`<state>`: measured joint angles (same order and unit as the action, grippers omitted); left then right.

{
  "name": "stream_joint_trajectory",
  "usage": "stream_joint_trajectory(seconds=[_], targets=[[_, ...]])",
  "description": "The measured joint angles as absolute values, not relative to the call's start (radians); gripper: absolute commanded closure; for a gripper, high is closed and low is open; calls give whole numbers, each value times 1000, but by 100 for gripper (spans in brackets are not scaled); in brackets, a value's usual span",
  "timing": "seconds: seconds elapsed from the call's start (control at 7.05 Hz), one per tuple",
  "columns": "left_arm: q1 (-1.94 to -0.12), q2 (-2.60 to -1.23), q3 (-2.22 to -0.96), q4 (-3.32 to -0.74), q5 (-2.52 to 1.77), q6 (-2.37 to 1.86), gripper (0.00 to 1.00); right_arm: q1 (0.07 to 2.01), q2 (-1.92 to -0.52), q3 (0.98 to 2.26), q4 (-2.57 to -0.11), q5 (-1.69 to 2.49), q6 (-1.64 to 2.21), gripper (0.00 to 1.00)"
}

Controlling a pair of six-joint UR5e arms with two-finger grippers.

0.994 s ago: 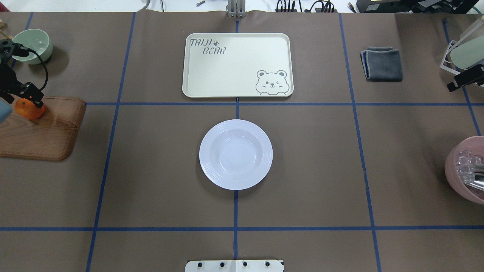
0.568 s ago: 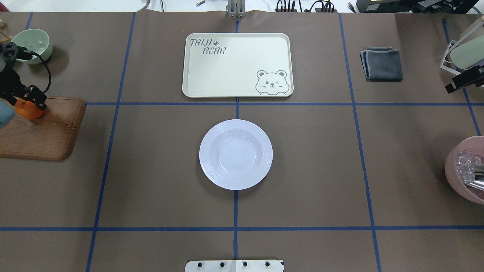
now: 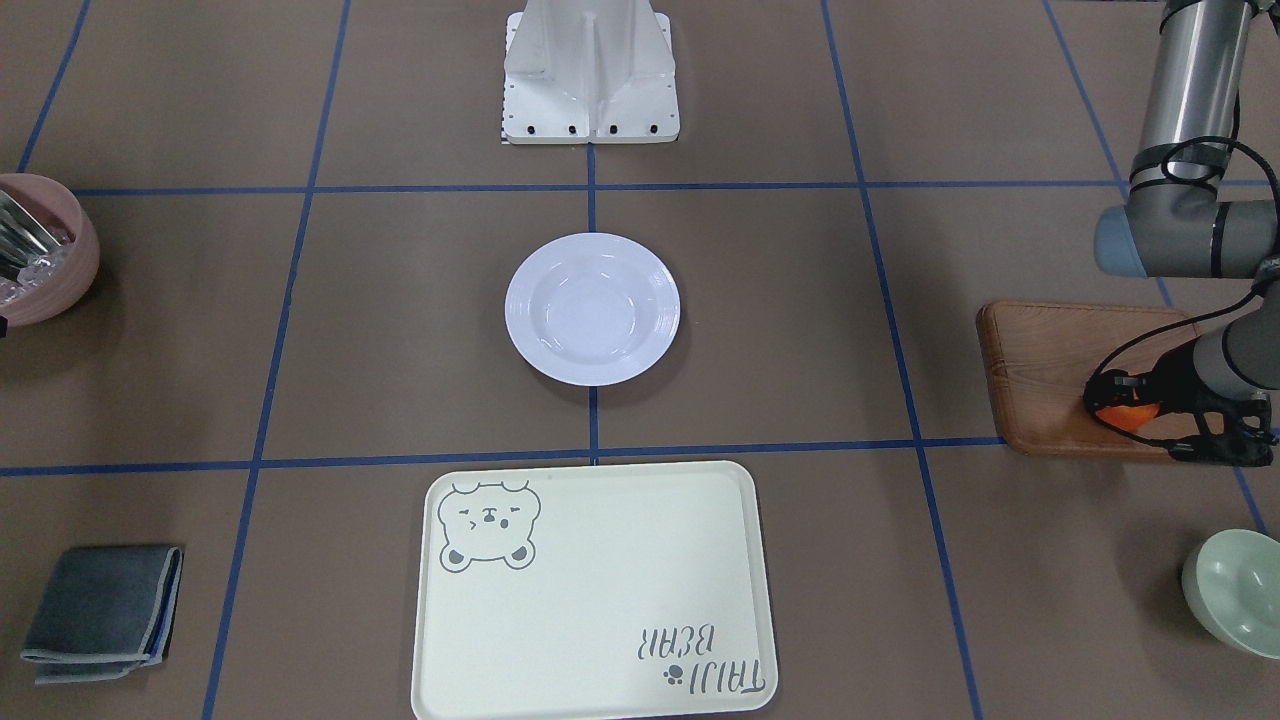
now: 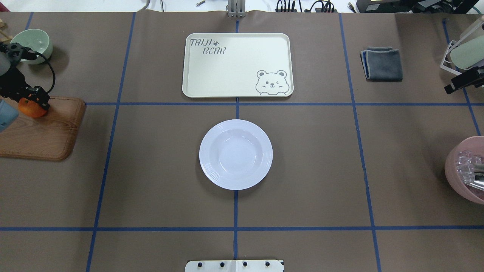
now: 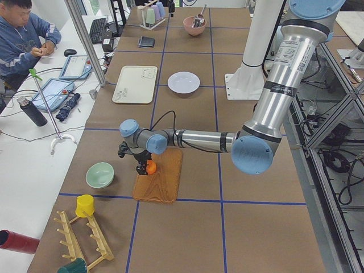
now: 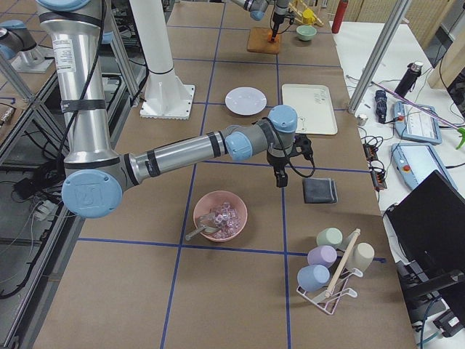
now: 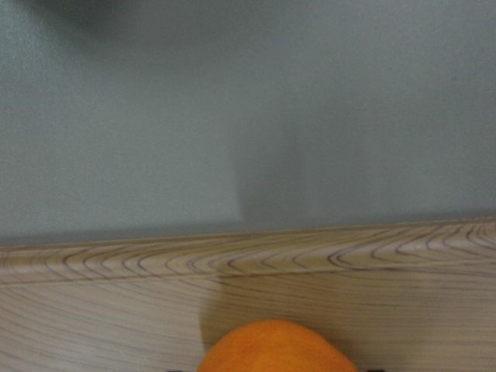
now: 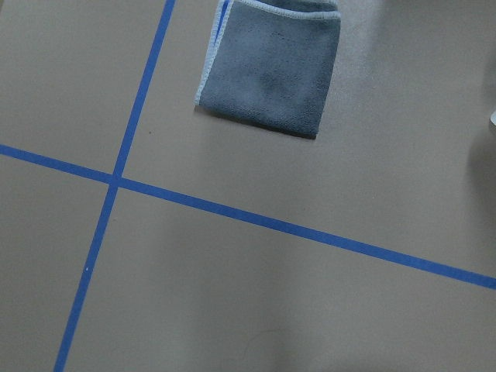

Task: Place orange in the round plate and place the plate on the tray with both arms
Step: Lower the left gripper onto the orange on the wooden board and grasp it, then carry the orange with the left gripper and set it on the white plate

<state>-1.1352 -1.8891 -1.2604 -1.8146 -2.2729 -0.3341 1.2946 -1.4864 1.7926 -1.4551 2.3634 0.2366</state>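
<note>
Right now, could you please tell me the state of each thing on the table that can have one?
orange: on the wooden board, left gripper at it, grip unclear.
round plate: empty, upright.
tray: empty.
right gripper: away from the task things, open or shut unclear.
grey cloth: folded.
pink bowl: holds clear pieces and a metal utensil.
green bowl: upright, empty.

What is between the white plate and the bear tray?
Only bare brown table crossed by a blue tape line, between plate and tray, in the overhead view.
</note>
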Motion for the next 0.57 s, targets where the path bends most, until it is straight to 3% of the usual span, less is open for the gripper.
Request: stream_joint_trajectory(seconds=[0.57], targets=[[-1059, -1979, -1454, -1750, -2378, -757, 100, 1279, -1483, 1794, -1453, 2364, 271, 0]])
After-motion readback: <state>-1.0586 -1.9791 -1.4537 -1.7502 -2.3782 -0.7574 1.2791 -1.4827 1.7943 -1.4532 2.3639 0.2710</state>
